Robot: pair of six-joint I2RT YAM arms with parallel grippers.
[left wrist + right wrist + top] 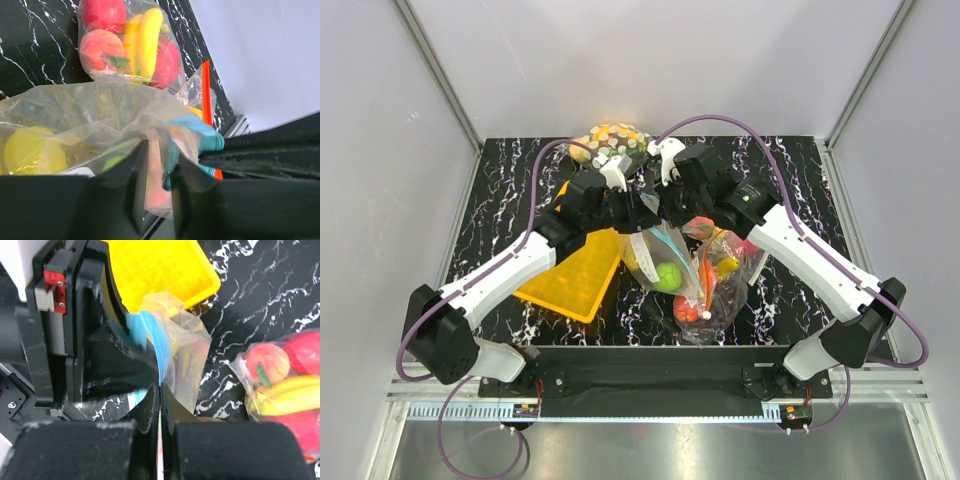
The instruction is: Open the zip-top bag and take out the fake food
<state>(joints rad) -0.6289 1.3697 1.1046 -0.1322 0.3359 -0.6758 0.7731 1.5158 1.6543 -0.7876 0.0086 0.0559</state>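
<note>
The zip-top bag [658, 248] hangs at centre over the surface [505, 200], held by its mouth between the two arms, with the fake food [667, 276] sagging inside. The right gripper [160, 400] has its jaws pressed together on one lip. The left gripper [157, 162] has narrow jaws around film near the teal zip strip [202, 135]; whether they pinch it I cannot tell. The film looks soft, slick and light, so holding at the stiffer strip seems best.
</note>
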